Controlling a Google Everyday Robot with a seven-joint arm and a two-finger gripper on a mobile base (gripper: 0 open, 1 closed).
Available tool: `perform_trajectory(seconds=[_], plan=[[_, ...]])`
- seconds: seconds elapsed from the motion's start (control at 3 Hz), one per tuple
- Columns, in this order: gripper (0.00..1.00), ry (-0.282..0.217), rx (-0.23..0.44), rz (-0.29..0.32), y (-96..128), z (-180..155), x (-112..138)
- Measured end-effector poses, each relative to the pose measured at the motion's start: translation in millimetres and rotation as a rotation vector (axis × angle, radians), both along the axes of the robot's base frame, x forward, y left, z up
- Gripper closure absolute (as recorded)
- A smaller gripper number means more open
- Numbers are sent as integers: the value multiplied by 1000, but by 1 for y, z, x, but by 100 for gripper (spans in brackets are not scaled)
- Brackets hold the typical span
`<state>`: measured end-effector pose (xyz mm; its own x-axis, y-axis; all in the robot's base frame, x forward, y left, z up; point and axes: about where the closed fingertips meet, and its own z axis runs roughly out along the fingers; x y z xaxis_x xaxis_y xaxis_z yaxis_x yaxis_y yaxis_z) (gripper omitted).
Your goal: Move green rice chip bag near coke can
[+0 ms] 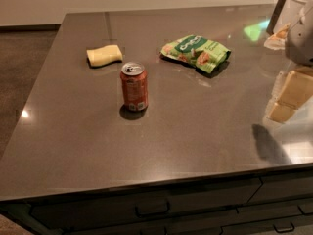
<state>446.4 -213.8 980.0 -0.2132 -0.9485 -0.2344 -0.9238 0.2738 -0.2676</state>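
— So, where is the crinkly light-green rice chip bag [195, 52]?
— Flat on the dark grey stone counter [195, 141], behind and to the right of the upright orange-red coke can [134, 87], not touching it.
— And the claw [289, 101]?
— Far right of the can, over the counter. Apart or together, I cannot tell.

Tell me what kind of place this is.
Probably a kitchen or break room: a dark stone-like counter with drawers beneath, holding a coke can, a green rice chip bag and a yellow sponge. The pincer hangs over the counter at the view's right side.
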Motion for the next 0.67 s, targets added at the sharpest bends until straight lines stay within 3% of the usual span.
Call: perform_trajectory(seconds=[0.67], plan=[[0,-79,95,-31,4,-7,72]])
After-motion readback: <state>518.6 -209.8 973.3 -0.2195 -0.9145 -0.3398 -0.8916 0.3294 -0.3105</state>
